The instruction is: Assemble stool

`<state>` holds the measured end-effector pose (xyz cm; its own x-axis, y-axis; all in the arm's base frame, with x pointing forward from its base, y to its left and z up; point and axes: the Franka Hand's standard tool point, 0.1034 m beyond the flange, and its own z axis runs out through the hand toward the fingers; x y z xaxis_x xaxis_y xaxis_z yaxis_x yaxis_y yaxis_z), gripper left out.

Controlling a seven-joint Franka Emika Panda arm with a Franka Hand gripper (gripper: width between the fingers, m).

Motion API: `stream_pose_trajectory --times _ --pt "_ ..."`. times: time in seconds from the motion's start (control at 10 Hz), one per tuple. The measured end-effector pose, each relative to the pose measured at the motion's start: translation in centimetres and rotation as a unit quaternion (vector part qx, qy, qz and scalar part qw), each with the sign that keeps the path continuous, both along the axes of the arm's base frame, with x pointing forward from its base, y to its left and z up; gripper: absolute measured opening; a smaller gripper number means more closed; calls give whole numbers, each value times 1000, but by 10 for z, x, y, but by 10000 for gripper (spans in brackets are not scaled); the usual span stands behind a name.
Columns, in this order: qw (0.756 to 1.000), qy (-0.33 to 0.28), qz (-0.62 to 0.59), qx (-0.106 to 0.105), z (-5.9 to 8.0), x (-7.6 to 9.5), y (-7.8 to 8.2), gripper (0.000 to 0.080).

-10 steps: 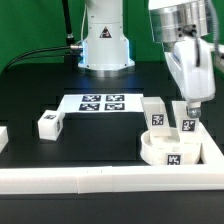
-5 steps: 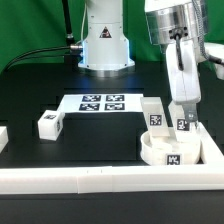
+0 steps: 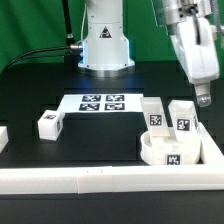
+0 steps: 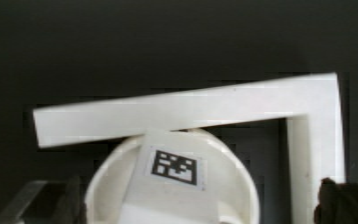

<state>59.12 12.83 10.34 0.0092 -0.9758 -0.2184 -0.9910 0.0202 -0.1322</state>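
**Exterior view:** gripper (image 3: 203, 97) hangs at 2 o'clock, clear of all parts; finger gap unreadable here. Seat (image 3: 150, 152) at 4 o'clock, in corner of rail (image 3: 60, 180). First upright leg (image 3: 153, 113) and second upright leg (image 3: 181, 118) at seat's far rim. Third leg (image 3: 48, 123) loose at 9 o'clock.

**Wrist view:** fingers (image 4: 345, 200) wide, holding nothing; seat directly beneath.

**Risk (judged):** upright legs possibly not fully seated; descending finger clips one, topples it.

2 legs (image 3: 155, 113) @ seat's (image 3: 172, 155) far edge

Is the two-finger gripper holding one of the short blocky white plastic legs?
No, the gripper hangs empty, clear of the nearest upright white leg.
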Motion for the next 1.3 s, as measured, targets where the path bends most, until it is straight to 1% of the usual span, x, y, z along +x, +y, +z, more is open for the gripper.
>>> stream_pose_trajectory --times 0.3,0.5,0.6,0.8,0.9,1.1,1.2,1.3 --pt "993 -25 113 -16 0 0 0 649" --pt "969 -29 245 -24 2 -3 -1 649" --pt "951 -26 307 -26 5 -4 1 649" --pt "908 -32 417 -30 12 1 2 649" --pt "897 -38 438 -33 10 1 2 649" --pt "866 -52 495 -38 10 1 1 649" --pt "829 -58 554 -46 9 -1 0 649" --pt "783 -57 617 -57 8 -3 -1 649"
